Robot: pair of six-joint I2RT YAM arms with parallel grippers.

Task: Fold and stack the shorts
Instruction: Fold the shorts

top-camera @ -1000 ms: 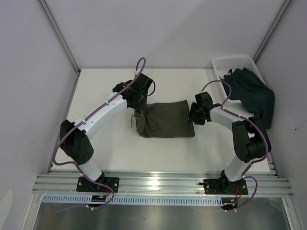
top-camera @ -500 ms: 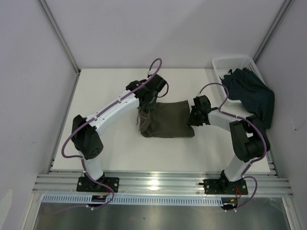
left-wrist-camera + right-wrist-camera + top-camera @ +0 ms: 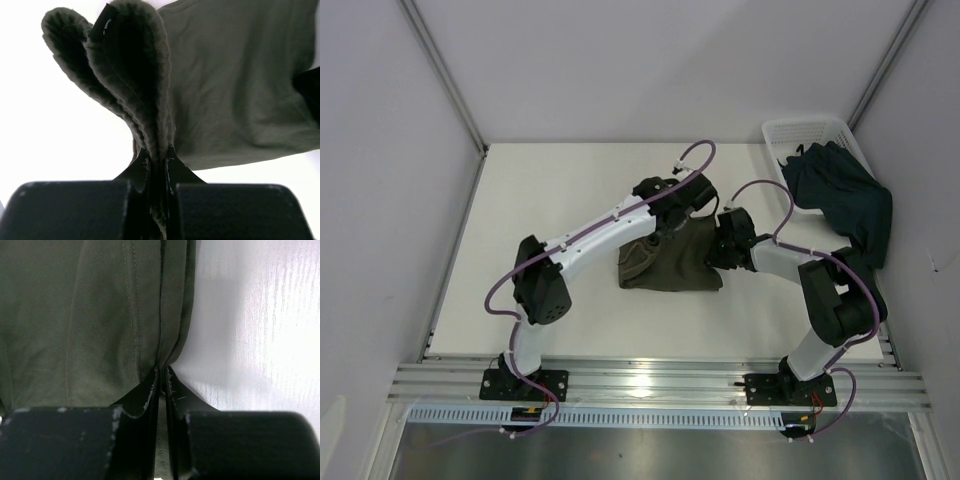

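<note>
The olive-green shorts [image 3: 670,262] lie mid-table, partly folded over on themselves. My left gripper [image 3: 672,222] is shut on their gathered waistband end [image 3: 145,100] and holds it lifted above the rest of the cloth. My right gripper [image 3: 720,248] is shut on the shorts' right edge [image 3: 165,340], low at the table. The dark navy-teal shorts [image 3: 840,200] hang over the rim of the white mesh basket [image 3: 790,132] at the back right.
The white table [image 3: 540,220] is bounded by grey walls and metal rails. The basket stands in the back right corner. The left arm stretches across the middle of the table.
My left gripper has carried the shorts' left end rightward over the cloth, toward my right gripper. The shorts now look narrower. The right gripper has hardly moved.
</note>
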